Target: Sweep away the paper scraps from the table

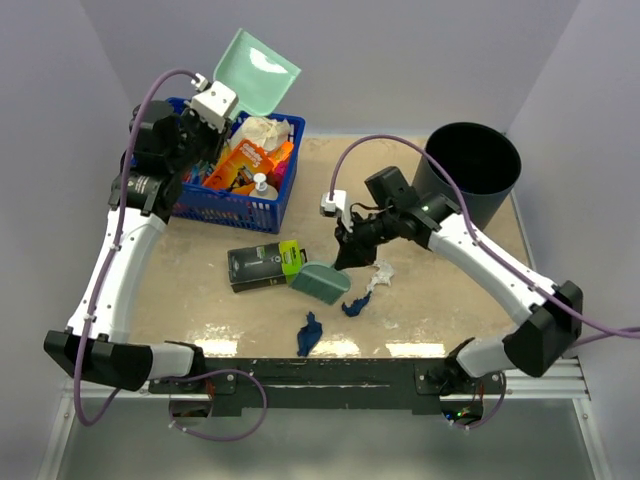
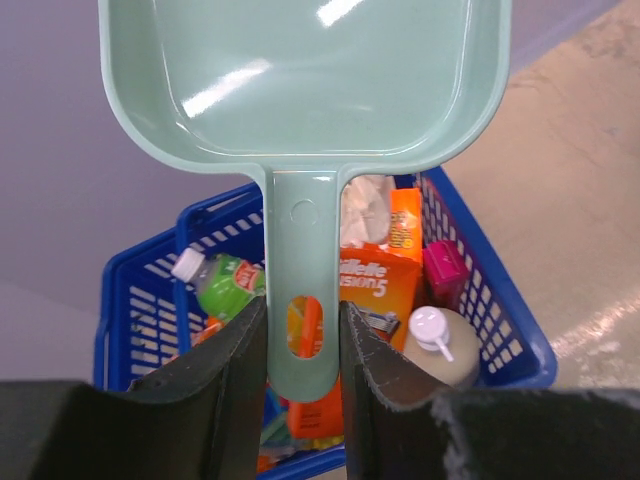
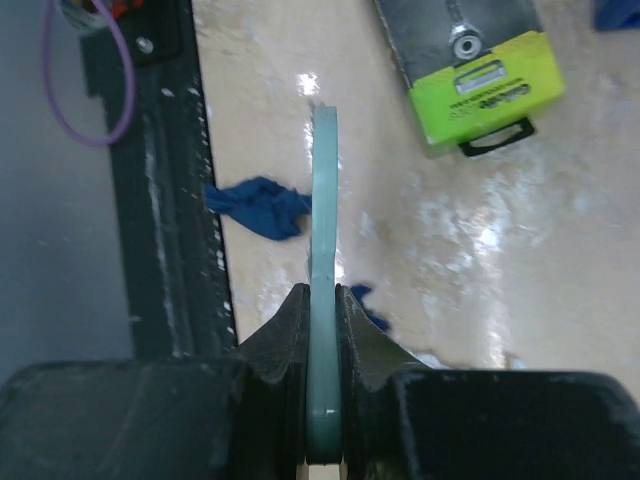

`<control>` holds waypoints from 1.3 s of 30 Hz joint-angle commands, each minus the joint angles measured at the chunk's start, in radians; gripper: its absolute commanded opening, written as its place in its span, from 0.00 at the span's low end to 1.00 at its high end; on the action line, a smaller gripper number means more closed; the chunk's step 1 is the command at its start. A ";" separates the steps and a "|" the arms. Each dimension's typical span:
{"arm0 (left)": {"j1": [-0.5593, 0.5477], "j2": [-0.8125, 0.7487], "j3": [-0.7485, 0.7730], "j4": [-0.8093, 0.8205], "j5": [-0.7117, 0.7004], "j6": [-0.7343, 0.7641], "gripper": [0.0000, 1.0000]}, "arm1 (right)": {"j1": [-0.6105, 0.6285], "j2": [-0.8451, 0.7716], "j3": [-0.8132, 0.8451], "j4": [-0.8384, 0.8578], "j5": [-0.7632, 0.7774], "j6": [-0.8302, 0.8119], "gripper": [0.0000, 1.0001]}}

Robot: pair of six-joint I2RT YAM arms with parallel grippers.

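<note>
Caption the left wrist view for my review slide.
Left gripper clamps the dustpan by its handle above a blue basket of packaged goods.

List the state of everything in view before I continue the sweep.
dustpan, empty, raised over the blue basket.
left gripper, shut on the dustpan's handle.
brush, low at the table beside the green-and-black box.
right gripper, shut on the brush.
paper scraps, loose on the table, unswept.
blue basket, upright, full of items.
green-and-black box, lying flat.
black bin, upright, open-topped.
</note>
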 commanded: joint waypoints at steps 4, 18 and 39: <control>-0.001 -0.045 0.002 0.078 -0.177 -0.015 0.00 | -0.011 0.148 -0.038 0.361 -0.265 0.535 0.00; -0.001 -0.091 -0.033 0.041 -0.042 0.091 0.00 | -0.023 0.196 -0.188 0.296 -0.051 0.644 0.00; -0.194 -0.071 -0.153 -0.468 0.219 0.463 0.00 | -0.399 -0.155 -0.079 0.104 0.245 0.411 0.00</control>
